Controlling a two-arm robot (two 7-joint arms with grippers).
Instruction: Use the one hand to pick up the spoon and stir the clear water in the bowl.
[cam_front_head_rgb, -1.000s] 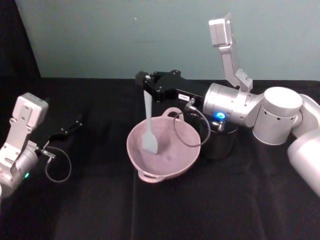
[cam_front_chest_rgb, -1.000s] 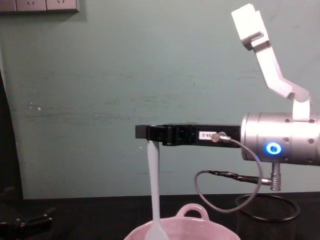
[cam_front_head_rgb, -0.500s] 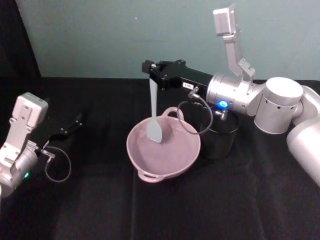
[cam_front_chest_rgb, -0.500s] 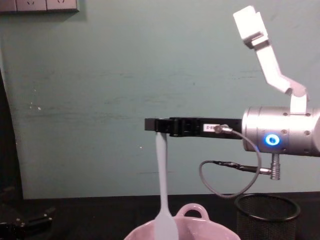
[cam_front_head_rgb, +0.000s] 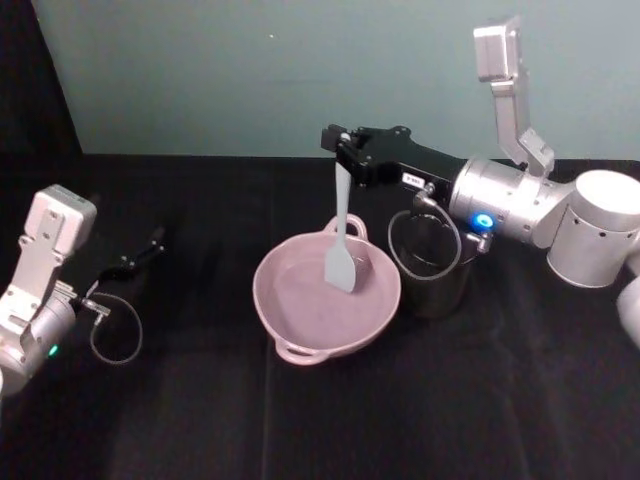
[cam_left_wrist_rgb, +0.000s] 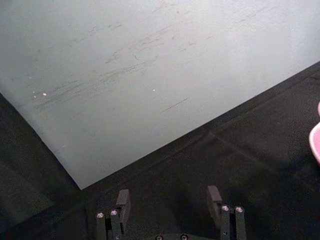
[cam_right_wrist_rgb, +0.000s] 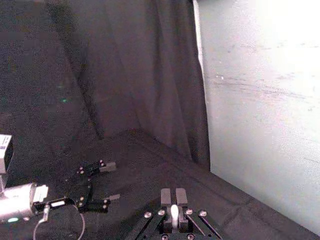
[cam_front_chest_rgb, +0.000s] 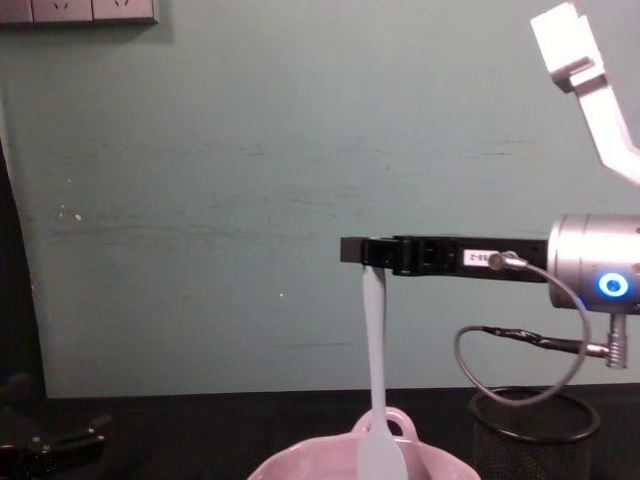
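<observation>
While the right hand (cam_front_head_rgb: 340, 150) pinches the top of the long white plastic spoon (cam_front_head_rgb: 340, 245) with its slim black fingers, the spoon hangs straight down below them. Its flat end sits inside the shiny pink bowl (cam_front_head_rgb: 272, 300). A moment ago the fingers were farther from the black wire-mesh cup (cam_front_head_rgb: 440, 285); now they are beside it. I think that sweep is stirring the clear water, which I can hardly see. The left hand (cam_front_head_rgb: 150, 245) hovers over the black bench (cam_front_head_rgb: 450, 400), fingers spread.

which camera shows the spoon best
Head view: the whole spoon shows, from the handle pinched in the right tool down to its paddle head over the bowl. Chest view gives the handle side-on, the head cut at the frame's bottom. Right wrist view catches just the handle's end.
</observation>
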